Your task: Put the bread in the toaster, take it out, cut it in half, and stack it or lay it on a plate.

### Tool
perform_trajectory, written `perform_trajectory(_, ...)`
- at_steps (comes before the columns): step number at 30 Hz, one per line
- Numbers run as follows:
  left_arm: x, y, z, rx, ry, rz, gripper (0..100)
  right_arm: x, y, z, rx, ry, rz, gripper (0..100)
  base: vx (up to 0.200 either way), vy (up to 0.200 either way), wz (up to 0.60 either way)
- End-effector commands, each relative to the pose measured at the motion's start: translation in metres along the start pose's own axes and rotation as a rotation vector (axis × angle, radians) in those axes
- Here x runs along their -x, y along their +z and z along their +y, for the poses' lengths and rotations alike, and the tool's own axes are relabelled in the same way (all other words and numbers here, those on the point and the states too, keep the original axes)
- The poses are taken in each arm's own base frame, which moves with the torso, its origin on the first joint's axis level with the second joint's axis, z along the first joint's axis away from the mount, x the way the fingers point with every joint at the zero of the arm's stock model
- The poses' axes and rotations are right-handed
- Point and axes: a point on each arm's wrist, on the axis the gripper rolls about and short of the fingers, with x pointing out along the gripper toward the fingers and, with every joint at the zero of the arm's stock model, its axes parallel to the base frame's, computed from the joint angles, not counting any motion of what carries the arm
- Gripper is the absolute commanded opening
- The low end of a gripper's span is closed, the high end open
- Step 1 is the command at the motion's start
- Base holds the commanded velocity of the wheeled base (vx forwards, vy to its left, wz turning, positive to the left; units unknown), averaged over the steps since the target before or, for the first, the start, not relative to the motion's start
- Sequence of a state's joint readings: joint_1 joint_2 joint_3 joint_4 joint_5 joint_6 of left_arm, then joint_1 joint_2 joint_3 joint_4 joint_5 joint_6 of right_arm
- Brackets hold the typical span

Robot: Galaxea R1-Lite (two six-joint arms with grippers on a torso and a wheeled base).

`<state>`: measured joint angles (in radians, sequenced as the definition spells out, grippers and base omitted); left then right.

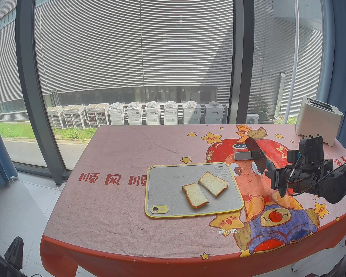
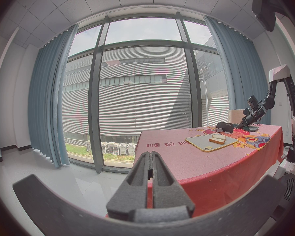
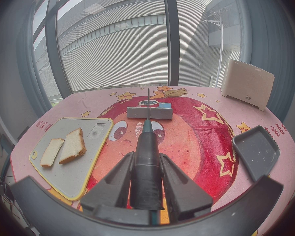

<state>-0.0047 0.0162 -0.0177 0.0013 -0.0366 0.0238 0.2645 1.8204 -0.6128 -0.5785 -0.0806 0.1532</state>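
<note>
Right gripper (image 3: 147,177) is clamped on knife (image 3: 147,158); left gripper (image 2: 150,171) is closed, empty. Bread halves (image 1: 195,195) lie side by side on cutting board (image 1: 165,185). Knife rest (image 3: 136,112) is noted at 1 o'clock of board; blade should be lowered level and released only once seated.

Tabletop (image 1: 115,212) under a pink cartoon cloth (image 1: 280,197). On it: grey cutting board (image 1: 169,185) mid-table, grey block (image 3: 164,113) beyond its right end. White toaster (image 1: 318,120) at far right corner, dark tray (image 3: 256,150) nearby.
</note>
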Motion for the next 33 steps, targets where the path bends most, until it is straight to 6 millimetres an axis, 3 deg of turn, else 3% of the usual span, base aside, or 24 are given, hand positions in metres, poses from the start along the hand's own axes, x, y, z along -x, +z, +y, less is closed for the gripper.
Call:
perform_trajectory(1,0.0,-0.0049,-0.0001,-0.001,0.0,0.0,0,0.0004,-0.0011,0.0,0.001,-0.001,0.004,0,0.0,0.0,0.0)
perform_trajectory(10,0.0,-0.0049,-0.0001,-0.001,0.0,0.0,0,0.0001,-0.0021,-0.0001,0.001,-0.001,0.007,0,0.0,0.0,0.0)
perform_trajectory(11,0.0,-0.0049,-0.0001,-0.001,0.0,0.0,0,0.0001,-0.0021,-0.0001,0.001,-0.001,0.007,100,0.0,0.0,0.0)
perform_trajectory(33,0.0,-0.0049,-0.0001,-0.001,0.0,0.0,0,0.0018,-0.0017,0.0016,0.007,0.003,0.003,100,0.0,0.0,0.0)
